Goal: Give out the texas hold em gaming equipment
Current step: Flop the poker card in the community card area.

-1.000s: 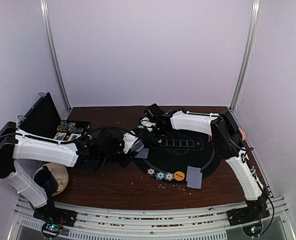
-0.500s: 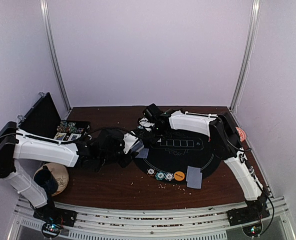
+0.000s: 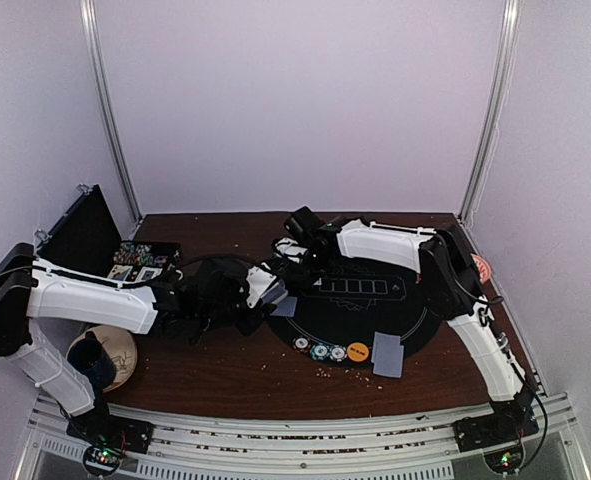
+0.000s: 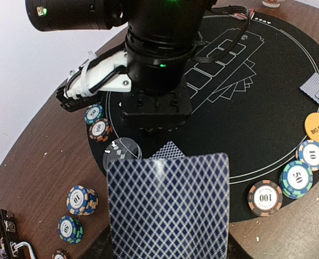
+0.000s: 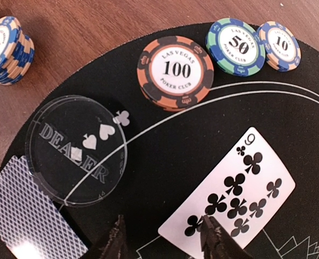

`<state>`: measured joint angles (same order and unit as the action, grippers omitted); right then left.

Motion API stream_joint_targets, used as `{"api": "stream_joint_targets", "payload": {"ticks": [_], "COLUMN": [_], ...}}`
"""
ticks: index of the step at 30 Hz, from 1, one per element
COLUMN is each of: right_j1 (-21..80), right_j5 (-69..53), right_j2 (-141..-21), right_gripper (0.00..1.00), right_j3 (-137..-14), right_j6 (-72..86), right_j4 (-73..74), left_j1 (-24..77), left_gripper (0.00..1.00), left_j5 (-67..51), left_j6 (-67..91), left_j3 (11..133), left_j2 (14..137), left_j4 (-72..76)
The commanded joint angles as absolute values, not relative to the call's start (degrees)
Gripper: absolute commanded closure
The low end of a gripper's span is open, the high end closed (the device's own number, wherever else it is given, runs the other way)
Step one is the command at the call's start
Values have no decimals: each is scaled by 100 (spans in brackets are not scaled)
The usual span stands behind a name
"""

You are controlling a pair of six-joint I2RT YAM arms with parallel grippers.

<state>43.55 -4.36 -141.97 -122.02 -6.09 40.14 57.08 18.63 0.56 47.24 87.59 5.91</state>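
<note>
Near rim of black mat (image 3: 355, 315): three poker chips (image 3: 318, 350), orange Big Blind disc (image 3: 358, 351), face-down cards (image 3: 387, 353). Left gripper (image 3: 260, 298): clamped on blue-backed playing cards (image 4: 167, 208) at mat's left edge. Right gripper (image 5: 164, 240): jaws apart over face-up nine of clubs (image 5: 229, 191) lying on mat, clear Dealer button (image 5: 77, 148) just beside
</note>
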Motion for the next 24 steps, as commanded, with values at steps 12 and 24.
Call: {"api": "stream_joint_targets", "payload": {"ticks": [12, 24], "right_j1": [3767, 3194], "right_j5": [-751, -2083], "right_j2": [-12988, -12628], "right_gripper": [15, 5], "right_j3": [-12321, -11572], "right_j6": [-833, -885], "right_j4": [4294, 3723], "left_j1": [5687, 5687], "left_gripper": [82, 82], "left_j5": [1781, 1707], "left_j6": [78, 76], "left_j3": [4763, 4794], "left_j2": [8768, 8846], "left_j4": [793, 789]}}
